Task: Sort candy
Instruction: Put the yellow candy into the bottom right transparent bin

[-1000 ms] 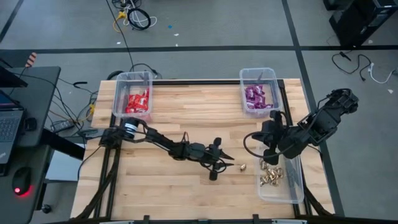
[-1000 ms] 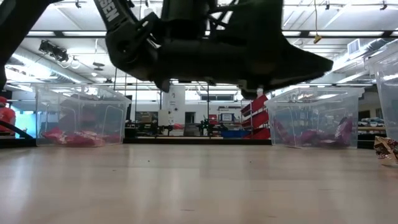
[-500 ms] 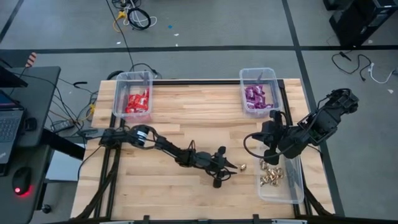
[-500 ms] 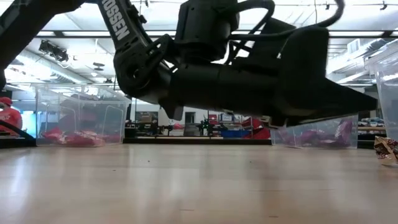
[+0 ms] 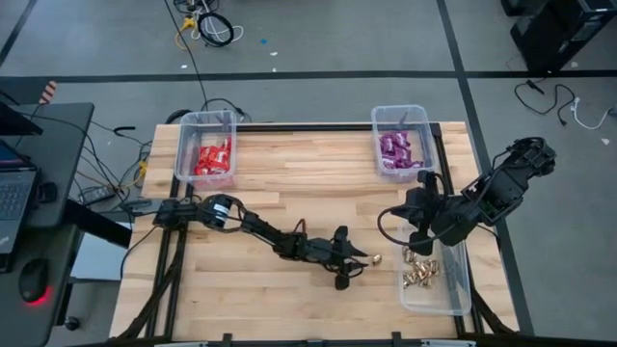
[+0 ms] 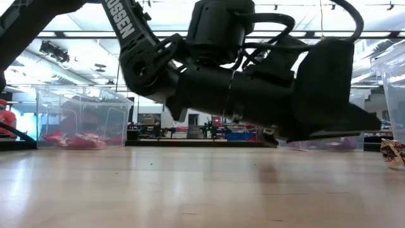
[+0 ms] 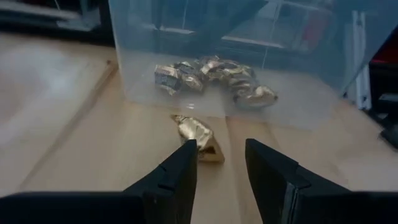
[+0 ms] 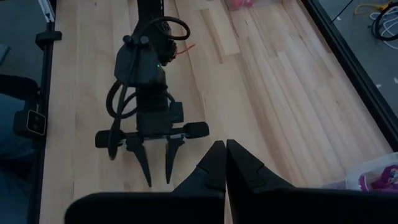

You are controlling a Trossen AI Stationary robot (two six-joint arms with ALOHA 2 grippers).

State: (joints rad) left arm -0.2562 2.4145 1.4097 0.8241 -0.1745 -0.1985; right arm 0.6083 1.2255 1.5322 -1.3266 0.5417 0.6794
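Left gripper (image 7: 221, 155) jaws apart, low centre frame, gold candy (image 7: 198, 135) at tips. Off-centre close might flick it against bin (image 7: 298, 93). Right gripper (image 8: 225, 163) pressed together, idle.

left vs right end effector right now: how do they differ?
1. The left end effector has its fingers apart; the right end effector is shut.
2. The left one sits low over the table with a loose gold candy just ahead of its fingertips; the right one holds nothing.
3. The left arm is stretched out toward the bin of gold candies; the right end effector waits above that bin's far end.
Both are dark two-finger units.
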